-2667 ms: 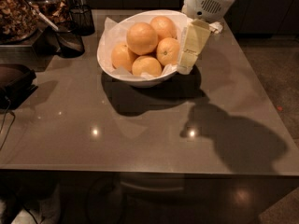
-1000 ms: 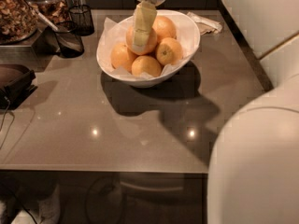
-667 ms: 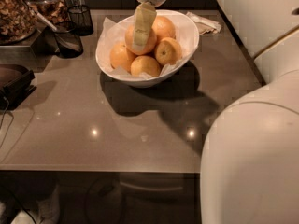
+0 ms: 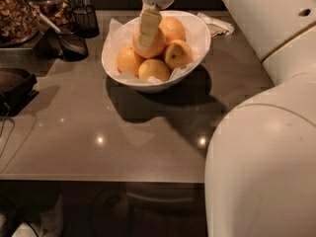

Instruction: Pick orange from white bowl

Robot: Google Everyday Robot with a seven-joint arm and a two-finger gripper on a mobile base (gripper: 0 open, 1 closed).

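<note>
Camera view: gripper [image 4: 148, 29] over smooth round orange [image 4: 158, 46], glossy white bowl [image 4: 201, 37].

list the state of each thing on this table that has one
large pale orange fruit: topmost in the bowl
glossy white oval bowl: upright, paper-lined, filled
gripper: down over the large fruit
black wire-mesh cup: upright
</note>
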